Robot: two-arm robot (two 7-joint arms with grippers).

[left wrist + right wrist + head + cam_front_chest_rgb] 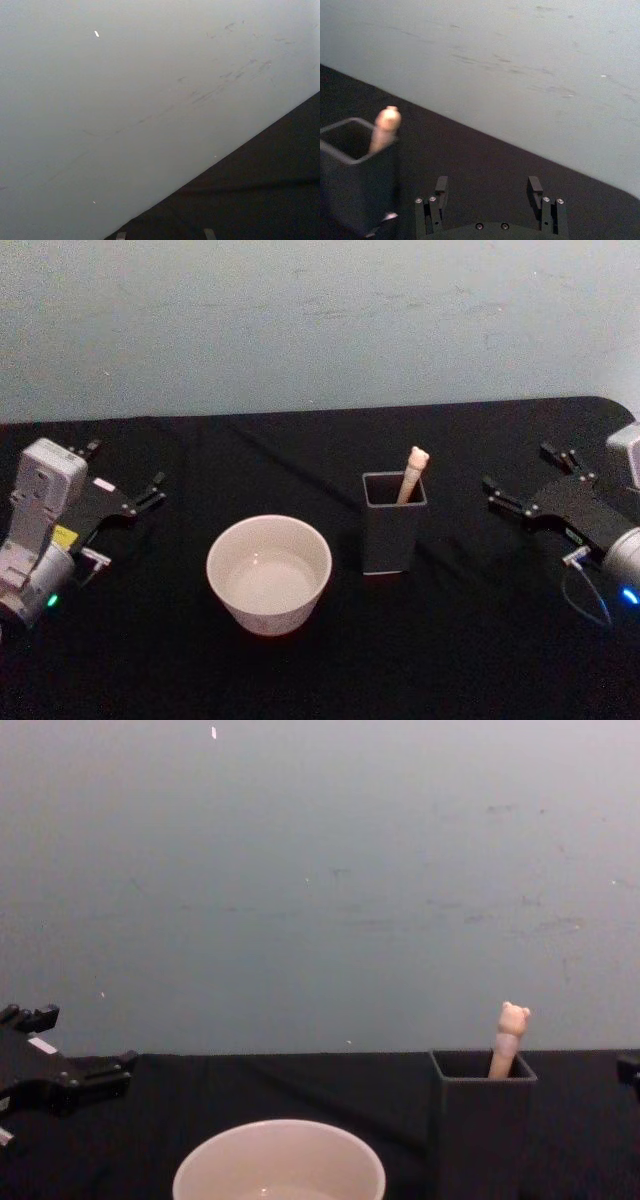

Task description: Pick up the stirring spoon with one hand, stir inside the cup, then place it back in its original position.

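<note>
My right gripper [520, 475] gapes wide, apart from the stirring spoon [412, 474] leaning in its dark holder [392, 535]; an off-centre pinch could topple it. Left gripper [125, 472] idles open.

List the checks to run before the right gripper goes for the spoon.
1. Spoon stands in holder, handle above its rim: ok.
2. Right gripper open and empty: ok.
3. Cup upright, apart from holder: ok.
4. Left gripper parked left of cup, open: ok.
5. Spoon's bowl free inside holder: cannot tell.
</note>
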